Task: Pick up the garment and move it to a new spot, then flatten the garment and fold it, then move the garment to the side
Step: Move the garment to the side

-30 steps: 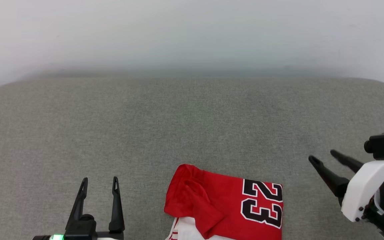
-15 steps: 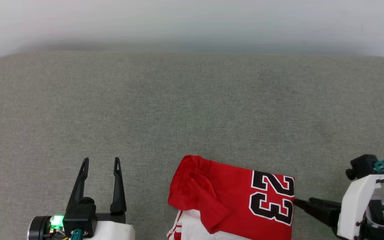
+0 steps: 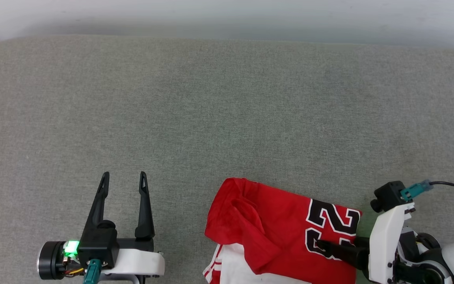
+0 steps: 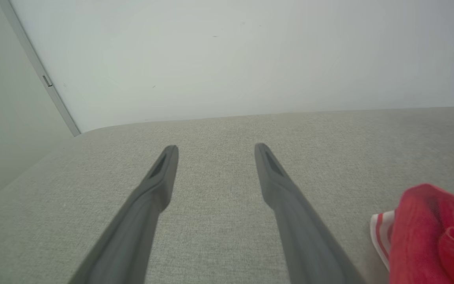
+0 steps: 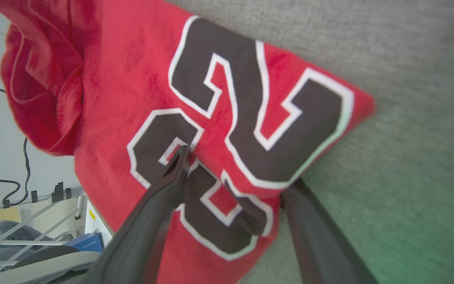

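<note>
Right gripper [image 5: 237,167] has advanced onto the garment [image 5: 124,79] since the earlier frame, jaws wide astride its edge to pinch it; left gripper [image 3: 124,174] waits, also wide.

Garment [image 3: 266,221] red — black, white-outlined 23; surface [image 3: 211,98] grey.

The left gripper [image 4: 216,147] hangs above a grey fabric surface [image 4: 219,236]. Its two dark fingers [image 4: 148,205] stand wide apart, and the bare fabric shows between them. At the lower right the garment [image 4: 428,232] lies in a red bunch, with a red-white striped edge [image 4: 380,232] beside it. A pale wall [image 4: 250,59] stands behind.
</note>
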{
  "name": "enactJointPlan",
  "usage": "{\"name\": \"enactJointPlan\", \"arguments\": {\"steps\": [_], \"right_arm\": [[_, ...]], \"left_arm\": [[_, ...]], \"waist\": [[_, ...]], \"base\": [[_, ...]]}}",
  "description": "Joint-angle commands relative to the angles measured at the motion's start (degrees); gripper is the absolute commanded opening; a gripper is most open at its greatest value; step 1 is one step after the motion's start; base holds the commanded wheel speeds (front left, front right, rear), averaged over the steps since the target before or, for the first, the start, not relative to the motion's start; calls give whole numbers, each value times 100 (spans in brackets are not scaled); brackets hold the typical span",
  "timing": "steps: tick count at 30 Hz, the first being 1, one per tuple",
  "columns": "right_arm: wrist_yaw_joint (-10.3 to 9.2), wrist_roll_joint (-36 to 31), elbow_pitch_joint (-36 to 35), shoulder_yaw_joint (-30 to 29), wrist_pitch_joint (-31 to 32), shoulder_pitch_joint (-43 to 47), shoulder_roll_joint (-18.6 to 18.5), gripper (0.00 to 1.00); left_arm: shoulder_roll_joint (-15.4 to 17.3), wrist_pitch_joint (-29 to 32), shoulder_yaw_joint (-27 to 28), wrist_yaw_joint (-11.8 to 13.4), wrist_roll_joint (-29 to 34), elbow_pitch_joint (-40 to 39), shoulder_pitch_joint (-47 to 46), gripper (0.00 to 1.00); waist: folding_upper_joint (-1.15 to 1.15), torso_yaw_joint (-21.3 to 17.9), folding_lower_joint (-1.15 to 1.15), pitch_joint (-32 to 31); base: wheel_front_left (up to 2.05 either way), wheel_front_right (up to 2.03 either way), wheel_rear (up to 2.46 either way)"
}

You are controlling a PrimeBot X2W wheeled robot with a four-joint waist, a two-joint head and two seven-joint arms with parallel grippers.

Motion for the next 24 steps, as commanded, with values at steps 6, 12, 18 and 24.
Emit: {"name": "enactJointPlan", "arguments": {"steps": [6, 12, 18, 24], "right_arm": [[-13, -5, 277, 686, -3, 50, -60, 0], [-12, 47, 96, 867, -381, -209, -256, 0], [-9, 84, -174, 1116, -616, -505, -573, 0], [-9, -81, -624, 1457, -601, -915, -1192, 0]], "left_arm": [[-28, -12, -32, 17, -15, 33, -89, 100], [-42, -12, -25, 30, -20, 82, 28, 100], [-46, -12, 9, 19, 13, 123, 194, 100], [-56, -12, 71, 80, -28, 67, 443, 100]], "waist": [[0, 56, 0, -16], [0, 47, 0, -174], [0, -36, 0, -484], [0, -455, 0, -728]], "base": [[0, 0, 0], [0, 0, 0], [0, 0, 0], [0, 0, 0]]}}
